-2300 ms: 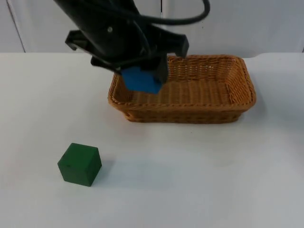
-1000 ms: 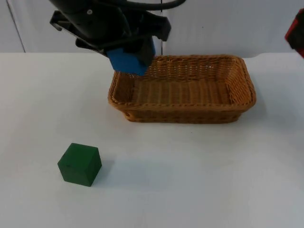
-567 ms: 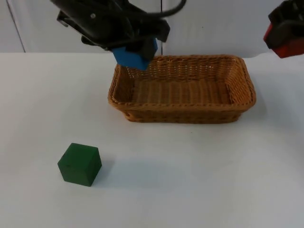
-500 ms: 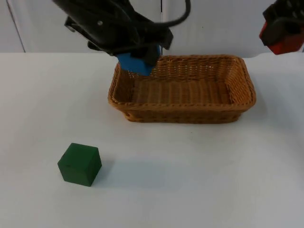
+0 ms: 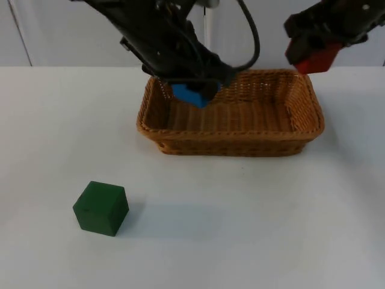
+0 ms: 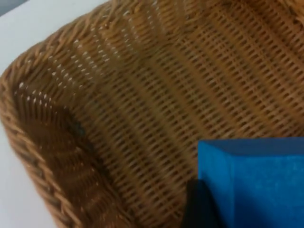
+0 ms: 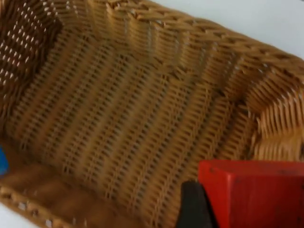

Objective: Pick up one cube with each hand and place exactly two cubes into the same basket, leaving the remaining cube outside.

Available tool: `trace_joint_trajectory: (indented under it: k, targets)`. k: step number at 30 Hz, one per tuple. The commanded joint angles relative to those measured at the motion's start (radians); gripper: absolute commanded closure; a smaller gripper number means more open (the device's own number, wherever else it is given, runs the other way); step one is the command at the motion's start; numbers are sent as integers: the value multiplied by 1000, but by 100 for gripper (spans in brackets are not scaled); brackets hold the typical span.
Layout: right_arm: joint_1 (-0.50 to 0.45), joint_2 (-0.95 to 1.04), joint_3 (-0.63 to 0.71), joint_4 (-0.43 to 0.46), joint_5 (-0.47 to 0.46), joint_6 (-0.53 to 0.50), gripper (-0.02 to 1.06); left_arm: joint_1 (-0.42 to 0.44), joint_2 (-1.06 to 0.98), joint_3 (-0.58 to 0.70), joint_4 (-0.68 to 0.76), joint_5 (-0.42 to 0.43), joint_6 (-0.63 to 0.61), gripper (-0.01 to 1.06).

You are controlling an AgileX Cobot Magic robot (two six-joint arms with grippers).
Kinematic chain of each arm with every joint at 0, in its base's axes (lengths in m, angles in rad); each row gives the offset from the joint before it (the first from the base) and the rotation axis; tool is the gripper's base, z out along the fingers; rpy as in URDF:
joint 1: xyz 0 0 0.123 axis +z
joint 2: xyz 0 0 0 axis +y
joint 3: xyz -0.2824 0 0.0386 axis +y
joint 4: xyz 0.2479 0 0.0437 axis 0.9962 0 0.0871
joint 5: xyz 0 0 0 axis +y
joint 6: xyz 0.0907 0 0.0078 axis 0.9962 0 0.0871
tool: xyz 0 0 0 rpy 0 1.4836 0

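Note:
A wicker basket [image 5: 301, 129] stands at the table's back centre. My left gripper [image 5: 194, 90] hangs over the basket's left part, shut on a blue cube [image 5: 190, 94]. The left wrist view shows that blue cube [image 6: 256, 180] well above the basket's woven floor [image 6: 156, 95]. My right gripper [image 5: 317, 55] hovers above the basket's far right rim, shut on a red cube [image 5: 316, 58]. In the right wrist view the red cube [image 7: 251, 192] sits over the basket's inside [image 7: 118, 109]. A green cube [image 5: 101, 208] rests on the table at the front left, away from both grippers.
The white table [image 5: 240, 229] stretches wide in front of the basket and around the green cube. A grey partition wall [image 5: 42, 30] closes the back edge.
My left gripper has carried the blue cube rightward and down over the basket's left part. My right gripper has come in from the right edge with the red cube, toward the basket's far right rim.

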Motion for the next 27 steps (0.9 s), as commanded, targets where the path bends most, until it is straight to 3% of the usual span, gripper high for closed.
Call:
trace_joint_trajectory:
  k: [1,14,27]
  targets:
    - [6,46,-51,14,7,-5,105,5,25,-16,-1,-17,30,105]
    - [6,228,-197,54,-11,-5,105,79,95,-16,5,-174,31,105]
    - [6,275,-198,59,-79,-8,105,79,185,-35,15,-214,57,105]
